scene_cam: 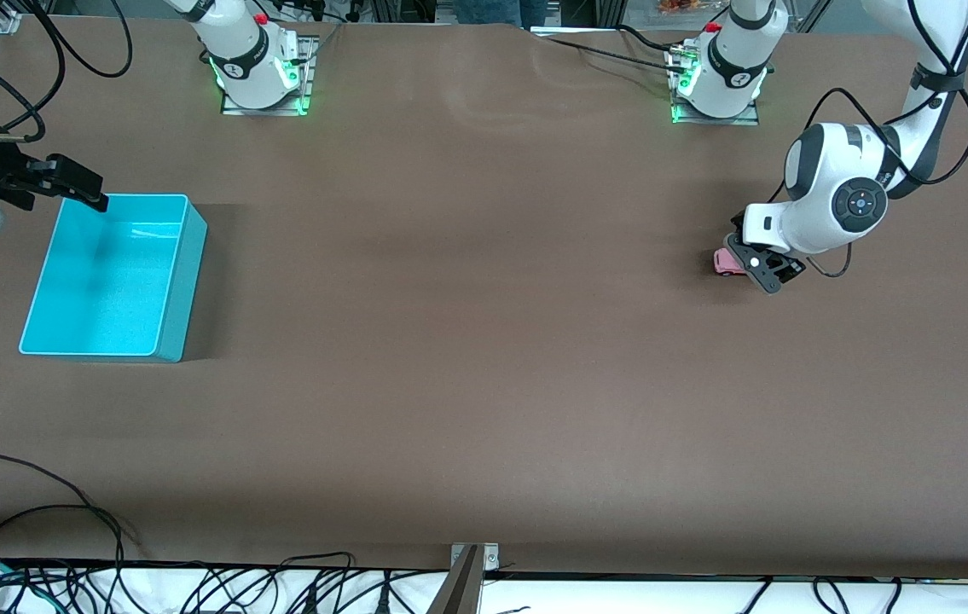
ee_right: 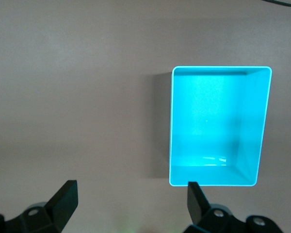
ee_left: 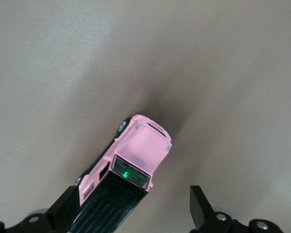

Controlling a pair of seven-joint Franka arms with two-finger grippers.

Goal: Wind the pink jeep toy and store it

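Where writing unreadable: left tool spread around pink jeep toy.

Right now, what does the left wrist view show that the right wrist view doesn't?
Only the left wrist view shows the jeep, pink with a black roof, on the table between the open fingers of the left gripper, one finger right beside its roof end. Only the right wrist view shows the bin, turquoise and empty, with the open right gripper hanging over the table by one of its short walls. Both show the brown table and a pair of black fingertips holding nothing.
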